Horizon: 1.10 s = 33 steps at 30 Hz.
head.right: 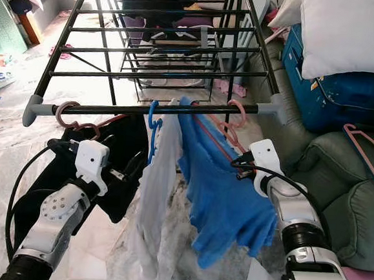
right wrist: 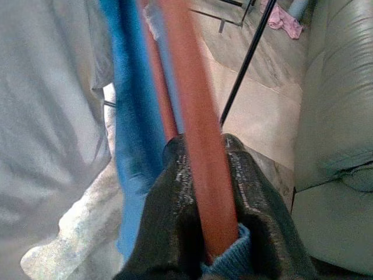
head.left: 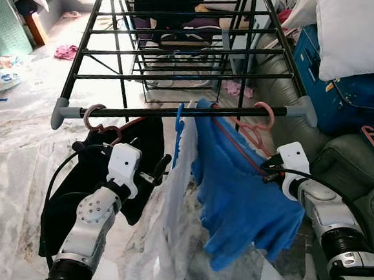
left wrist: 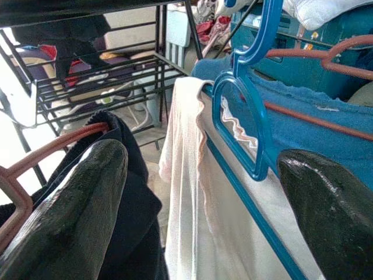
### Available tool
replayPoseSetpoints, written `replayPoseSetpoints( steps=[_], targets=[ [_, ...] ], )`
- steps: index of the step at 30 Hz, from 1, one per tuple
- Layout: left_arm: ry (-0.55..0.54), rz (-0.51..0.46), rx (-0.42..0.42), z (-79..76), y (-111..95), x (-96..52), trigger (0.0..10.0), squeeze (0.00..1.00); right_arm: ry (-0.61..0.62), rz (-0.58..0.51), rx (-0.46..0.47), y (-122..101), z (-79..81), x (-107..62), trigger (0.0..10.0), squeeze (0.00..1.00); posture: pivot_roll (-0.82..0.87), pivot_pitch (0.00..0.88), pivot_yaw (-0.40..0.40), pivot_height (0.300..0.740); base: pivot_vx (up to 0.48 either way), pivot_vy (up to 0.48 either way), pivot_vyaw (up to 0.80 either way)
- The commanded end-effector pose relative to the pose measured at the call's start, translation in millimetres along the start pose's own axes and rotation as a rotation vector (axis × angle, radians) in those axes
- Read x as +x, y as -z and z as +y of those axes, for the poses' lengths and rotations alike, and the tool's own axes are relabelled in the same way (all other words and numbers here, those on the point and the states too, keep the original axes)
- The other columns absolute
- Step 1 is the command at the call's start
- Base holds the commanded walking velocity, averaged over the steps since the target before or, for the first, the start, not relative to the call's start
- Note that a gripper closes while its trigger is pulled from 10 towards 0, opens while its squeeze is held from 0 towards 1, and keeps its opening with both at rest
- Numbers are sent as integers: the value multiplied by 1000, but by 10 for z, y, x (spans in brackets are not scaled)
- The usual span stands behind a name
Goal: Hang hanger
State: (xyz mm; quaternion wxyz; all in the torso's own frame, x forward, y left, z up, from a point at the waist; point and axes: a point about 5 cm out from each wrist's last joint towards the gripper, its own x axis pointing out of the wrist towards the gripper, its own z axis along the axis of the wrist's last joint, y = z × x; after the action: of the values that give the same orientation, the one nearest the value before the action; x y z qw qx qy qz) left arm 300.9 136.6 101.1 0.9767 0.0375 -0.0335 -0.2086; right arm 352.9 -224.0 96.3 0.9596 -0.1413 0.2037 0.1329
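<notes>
Nearly done, by the look of it: your pink hanger (head.left: 256, 129) carrying the blue shirt (head.left: 241, 196) already has its hook over the front rail (head.left: 176, 112) of the drying rack (head.left: 181, 49), and the shirt hangs below it. Your right gripper (head.left: 267, 169) is clamped on the hanger's lower arm, the bar pinched between its fingers (right wrist: 175, 233). Your left gripper (head.left: 162, 167) hovers with fingers spread wide and nothing in them, between the black garment (head.left: 99, 191) and the white garment (head.left: 179, 198) on its blue hanger (head.left: 179, 129). What's left, I'd judge, is to let go and draw the right arm clear without dragging the hook off
</notes>
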Motion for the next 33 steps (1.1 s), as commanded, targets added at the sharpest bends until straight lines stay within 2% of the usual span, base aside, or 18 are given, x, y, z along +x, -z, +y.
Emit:
replayPoseSetpoints(
  steps=[1,12,19,23,24,25,26,27,28,30,31,32,33],
  targets=[
    [9,22,14,-2,41,-11,10000,0,12,-29,-17,-34,-37,-10,0,0,-28,121,72,740,0,0,0],
    [14,24,17,-1,47,0,10000,0,-29,-110,-22,-169,23,4,0,0,-22,113,70,740,0,0,0],
    [6,19,19,6,44,-6,10000,0,79,-205,-11,-254,-53,-69,0,0,-17,111,67,740,0,0,0],
    [-2,18,21,13,51,-15,10000,0,166,-261,-2,-193,-75,-197,0,0,-25,116,67,740,0,0,0],
    [-5,19,21,12,58,-17,10000,0,225,-281,5,-65,-37,-327,2118,0,-34,121,72,740,0,0,0],
    [-5,19,20,10,59,-17,10000,0,239,-285,5,-28,-23,-365,2118,0,-34,121,72,740,0,0,0],
    [-6,20,20,6,62,-15,10000,0,251,-289,17,15,2,-401,4667,0,-42,124,76,740,0,0,0],
    [-6,20,20,6,62,-15,10000,0,251,-289,17,15,2,-401,4667,0,-42,124,76,740,0,0,0],
    [-7,22,21,1,67,-10,10000,0,257,-286,36,61,27,-430,5373,0,-49,128,79,740,0,0,0],
    [-7,22,21,1,67,-10,10000,0,257,-286,36,61,27,-430,5373,0,-49,128,79,740,0,0,0],
    [-7,24,22,-6,74,-4,10000,0,263,-286,48,113,63,-464,10000,0,-59,131,82,740,0,0,0],
    [-7,24,22,-6,74,-4,10000,0,263,-286,48,113,63,-464,10000,0,-59,131,82,740,0,0,0],
    [-23,34,32,-9,92,12,10000,0,280,-280,64,222,129,-532,10000,0,-83,139,88,740,0,0,0]
  ],
)
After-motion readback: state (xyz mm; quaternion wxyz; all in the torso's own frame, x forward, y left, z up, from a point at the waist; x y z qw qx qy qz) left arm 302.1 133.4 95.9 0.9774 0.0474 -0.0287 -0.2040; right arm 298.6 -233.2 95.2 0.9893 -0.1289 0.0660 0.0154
